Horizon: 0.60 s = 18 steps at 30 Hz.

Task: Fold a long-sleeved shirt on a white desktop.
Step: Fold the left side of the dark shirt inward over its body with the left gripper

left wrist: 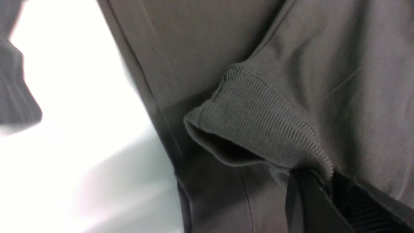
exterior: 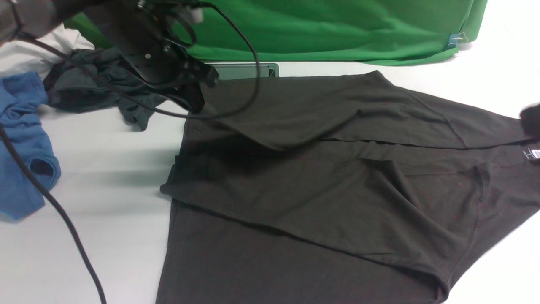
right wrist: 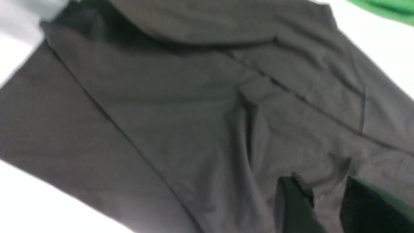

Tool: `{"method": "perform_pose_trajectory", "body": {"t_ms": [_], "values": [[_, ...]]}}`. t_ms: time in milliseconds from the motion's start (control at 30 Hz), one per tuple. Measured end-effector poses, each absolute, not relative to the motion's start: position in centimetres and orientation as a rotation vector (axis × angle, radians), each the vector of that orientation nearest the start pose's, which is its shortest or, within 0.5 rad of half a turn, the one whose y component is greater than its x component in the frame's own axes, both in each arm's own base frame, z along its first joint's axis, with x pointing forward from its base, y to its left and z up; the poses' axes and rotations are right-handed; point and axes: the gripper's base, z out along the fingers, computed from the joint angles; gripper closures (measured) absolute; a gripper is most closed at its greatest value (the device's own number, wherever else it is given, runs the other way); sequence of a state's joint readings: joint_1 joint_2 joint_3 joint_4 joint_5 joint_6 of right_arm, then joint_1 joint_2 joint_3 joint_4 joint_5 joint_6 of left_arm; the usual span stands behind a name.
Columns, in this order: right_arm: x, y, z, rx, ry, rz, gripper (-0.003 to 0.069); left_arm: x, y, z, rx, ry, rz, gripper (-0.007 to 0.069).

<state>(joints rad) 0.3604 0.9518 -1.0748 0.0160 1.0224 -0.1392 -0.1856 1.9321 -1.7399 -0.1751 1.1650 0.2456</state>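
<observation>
Cloth filled the near middle of the front view: the long-sleeved shirt (exterior: 320, 202) lay spread on the white counter (exterior: 114, 202), its nearest part running off the lower edge of the picture. Bare counter lay open to its near left, crossed only by a black cable (exterior: 71, 236), and a smaller bare wedge showed at the near right. A blue shirt (exterior: 21, 160) sat bunched at the left edge, well apart from the dark one. At the right edge, beside the neck label (exterior: 535, 154), the right hand (right wrist: 320, 184) was over the shirt with its jaws apart and nothing between them; the fabric lay well below its fingertips. Farther back, at the shirt's far-left corner, the left hand (exterior: 195, 99) was clamped on the ribbed cuff (left wrist: 258, 119) of a sleeve, which hung from it above the shirt body with a shadow beneath. Just left of that hand lay a dark grey-teal garment (exterior: 84, 90) and a white cloth (exterior: 25, 55). Behind the hand a grey hatch (exterior: 244, 71) was set in the counter, touching the shirt's far edge. A green backdrop (exterior: 337, 29) closed the far side.
</observation>
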Motion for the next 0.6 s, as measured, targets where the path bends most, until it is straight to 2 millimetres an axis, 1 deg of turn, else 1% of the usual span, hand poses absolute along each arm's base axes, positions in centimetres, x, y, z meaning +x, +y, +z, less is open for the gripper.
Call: {"method": "perform_pose_trajectory", "body": {"t_ms": [33, 67, 167, 200, 267, 333, 367, 433, 467, 567, 600], "values": [[16.0, 6.1, 37.9, -0.59, 2.326, 0.121, 0.044, 40.3, -9.2, 28.6, 0.547, 2.777, -0.194, 0.0566], [16.0, 6.1, 37.6, -0.593, 2.334, 0.116, 0.0438, 39.9, -9.2, 29.3, 0.548, 2.766, -0.15, 0.0566], [16.3, 6.2, 37.0, -0.59, 2.317, 0.111, 0.0433, 39.1, -8.9, 31.2, 0.526, 2.722, -0.112, 0.0566], [16.3, 6.1, 36.9, -0.591, 2.315, 0.104, 0.0432, 39.0, -8.9, 31.4, 0.526, 2.717, -0.109, 0.0566], [16.9, 6.4, 36.5, -0.608, 2.281, 0.106, 0.0426, 38.7, -8.8, 32.6, 0.504, 2.671, -0.109, 0.0566], [18.1, 7.0, 35.4, -0.656, 2.262, 0.107, 0.041, 38.6, -8.8, 33.2, 0.49, 2.637, -0.113, 0.0566], [18.2, 7.1, 35.3, -0.664, 2.267, 0.107, 0.041, 38.6, -8.8, 33.3, 0.489, 2.632, -0.115, 0.0566], [20.1, 8.1, 33.6, -0.744, 2.235, 0.114, 0.0372, 38.6, -8.8, 33.5, 0.486, 2.622, -0.12, 0.0566], [21.4, 8.8, 32.5, -0.794, 2.208, 0.115, 0.0342, 38.6, -8.8, 33.5, 0.482, 2.622, -0.122, 0.0566], [23.4, 9.9, 30.7, -0.89, 2.178, 0.12, 0.0278, 38.6, -8.9, 33.5, 0.477, 2.621, -0.138, 0.0566], [24.4, 10.4, 29.7, -0.926, 2.168, 0.121, 0.0246, 38.6, -9.0, 33.5, 0.473, 2.617, -0.15, 0.0566]]}}
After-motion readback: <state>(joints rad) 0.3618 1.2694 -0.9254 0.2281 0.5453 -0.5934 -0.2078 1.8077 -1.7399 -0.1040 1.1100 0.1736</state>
